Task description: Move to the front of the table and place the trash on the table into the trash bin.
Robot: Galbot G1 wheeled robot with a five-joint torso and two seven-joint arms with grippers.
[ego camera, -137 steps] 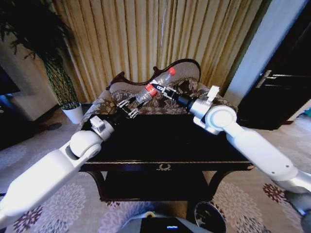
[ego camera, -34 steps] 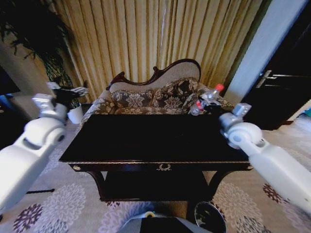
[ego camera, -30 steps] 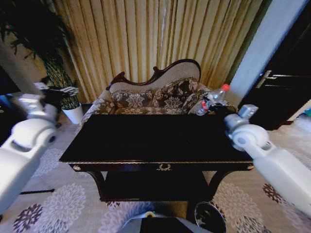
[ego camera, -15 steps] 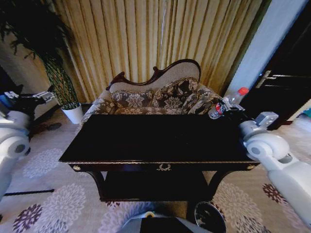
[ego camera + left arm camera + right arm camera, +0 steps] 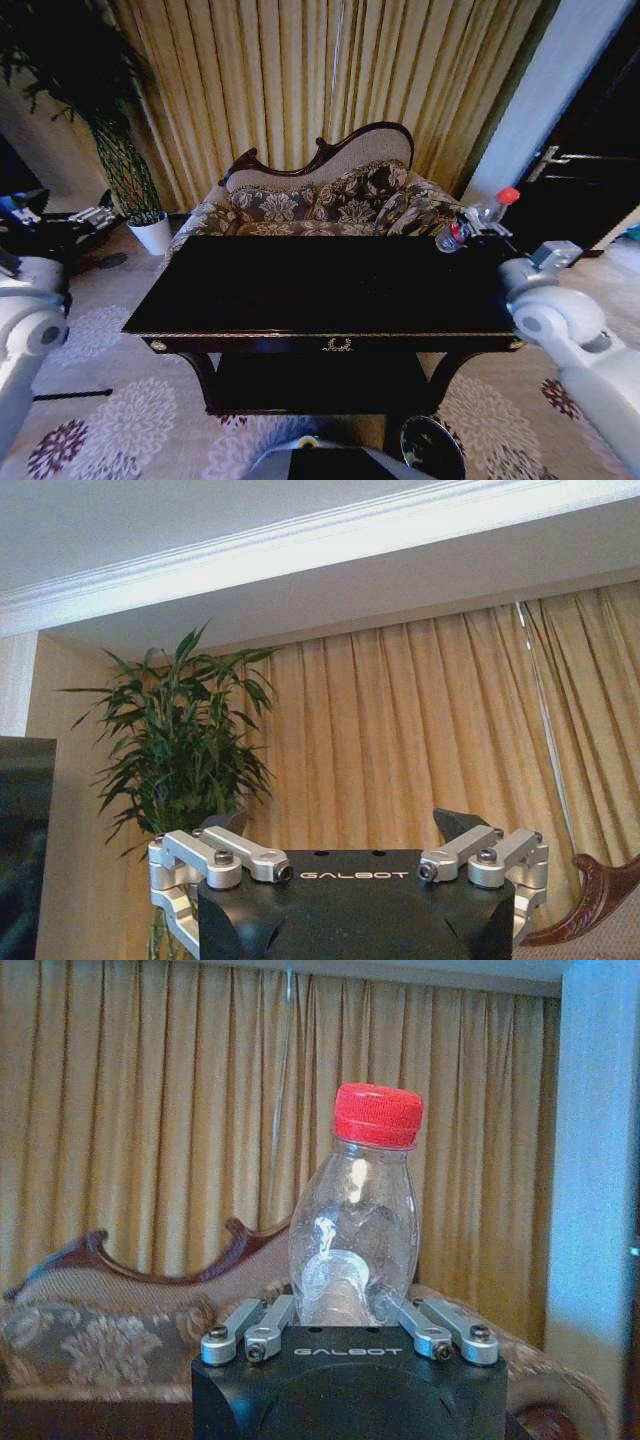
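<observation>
Above table's (image 5: 300, 290) rt end: bottle (image 5: 478, 220) gripped.

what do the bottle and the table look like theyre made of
The bottle, held in the right gripper, looks like thin clear plastic: the curtain shows through it, and its red cap looks like opaque plastic. The table seems dark wood with a glossy lacquer, its top shiny, with a gold ornament on its apron.
</observation>
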